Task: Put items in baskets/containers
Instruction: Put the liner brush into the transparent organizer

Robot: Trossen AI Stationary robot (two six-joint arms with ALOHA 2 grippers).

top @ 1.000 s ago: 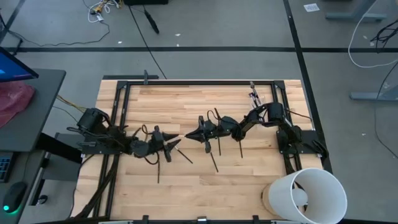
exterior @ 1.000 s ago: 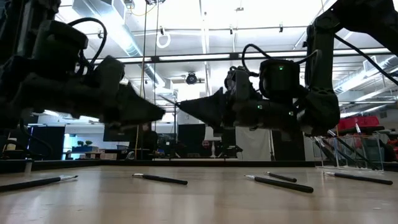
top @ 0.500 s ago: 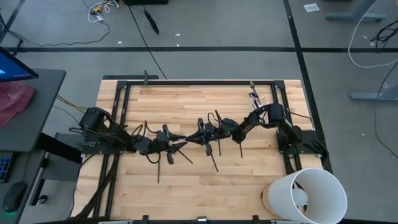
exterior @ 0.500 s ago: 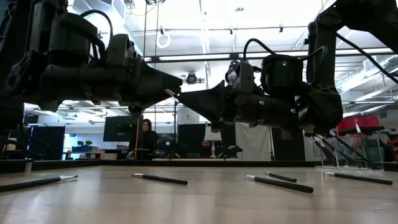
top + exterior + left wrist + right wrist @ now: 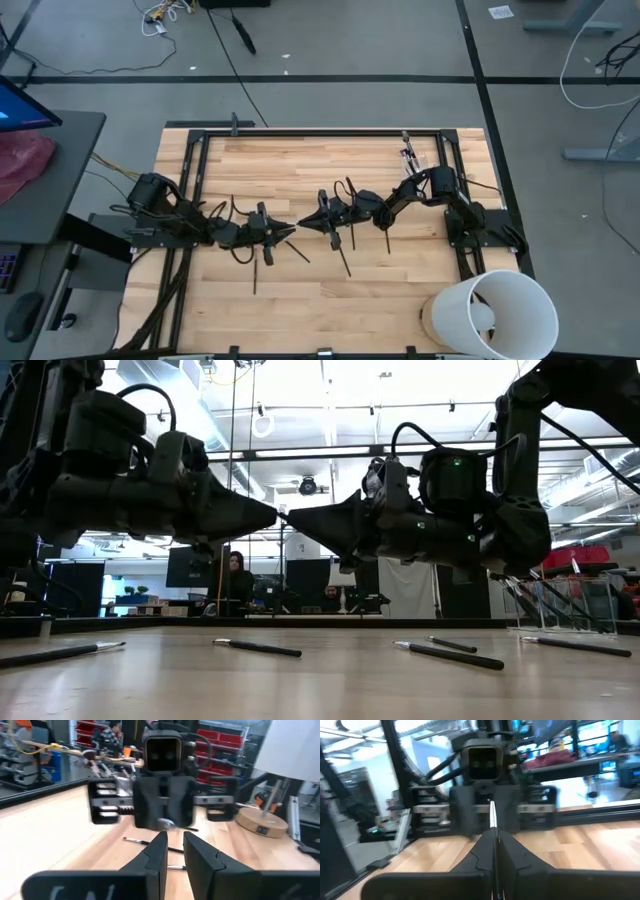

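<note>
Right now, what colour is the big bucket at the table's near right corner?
White; the bucket shows best in the high view.

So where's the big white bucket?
In the high view the white bucket sits at the table's near right corner, just in front of the right arm's base.

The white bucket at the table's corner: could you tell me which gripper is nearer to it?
Right. The right gripper hangs mid-table, diagonally across from the white bucket; the left gripper sits just beyond it, farther away.
</note>
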